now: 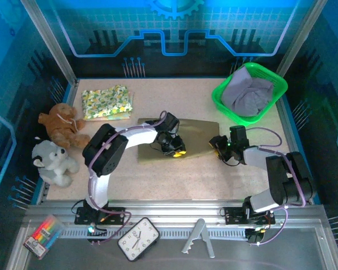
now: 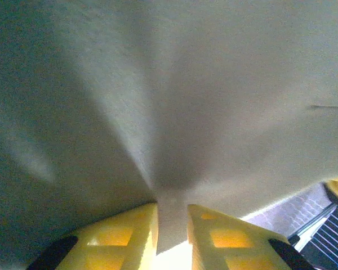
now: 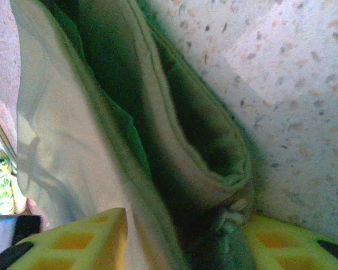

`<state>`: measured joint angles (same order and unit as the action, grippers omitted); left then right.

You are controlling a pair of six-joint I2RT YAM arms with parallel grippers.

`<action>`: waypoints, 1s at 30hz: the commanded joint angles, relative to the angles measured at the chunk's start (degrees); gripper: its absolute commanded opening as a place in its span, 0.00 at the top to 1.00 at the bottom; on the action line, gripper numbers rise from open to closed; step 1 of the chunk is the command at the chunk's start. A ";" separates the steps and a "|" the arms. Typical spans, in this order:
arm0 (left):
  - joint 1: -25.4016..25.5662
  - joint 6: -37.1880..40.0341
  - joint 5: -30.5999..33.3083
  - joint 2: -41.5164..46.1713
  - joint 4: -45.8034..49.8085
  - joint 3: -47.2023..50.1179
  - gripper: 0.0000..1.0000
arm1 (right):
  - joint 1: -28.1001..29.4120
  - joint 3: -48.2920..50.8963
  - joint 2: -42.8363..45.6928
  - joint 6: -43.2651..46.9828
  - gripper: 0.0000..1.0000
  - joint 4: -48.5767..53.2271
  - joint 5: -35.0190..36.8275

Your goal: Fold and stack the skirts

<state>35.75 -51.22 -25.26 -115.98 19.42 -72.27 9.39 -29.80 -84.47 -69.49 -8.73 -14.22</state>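
The olive-khaki skirt (image 1: 198, 130) lies mid-tabletop (image 1: 158, 183), its long axis running left to right. The left claw (image 1: 177, 151) is part open over the cloth at its near edge. The right claw (image 1: 216, 147) straddles the right hem; I cannot tell whether it has clamped.

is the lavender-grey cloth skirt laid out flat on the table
No, the lavender-grey cloth skirt sits crumpled inside the green plastic basket.
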 commanded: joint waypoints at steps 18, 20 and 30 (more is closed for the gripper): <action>-20.47 7.43 20.77 24.78 6.30 17.09 0.43 | 3.36 -8.86 1.01 29.16 1.00 9.15 11.97; -23.27 8.32 20.00 23.48 4.87 18.46 0.45 | 4.83 -11.71 1.05 33.30 1.00 11.59 13.47; -25.02 5.33 8.59 14.31 -6.73 19.37 0.69 | 19.59 -26.69 -2.57 58.35 1.00 19.72 23.90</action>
<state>10.20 -45.56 -10.87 -98.65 19.09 -53.39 24.69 -52.40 -85.41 -23.62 7.44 4.36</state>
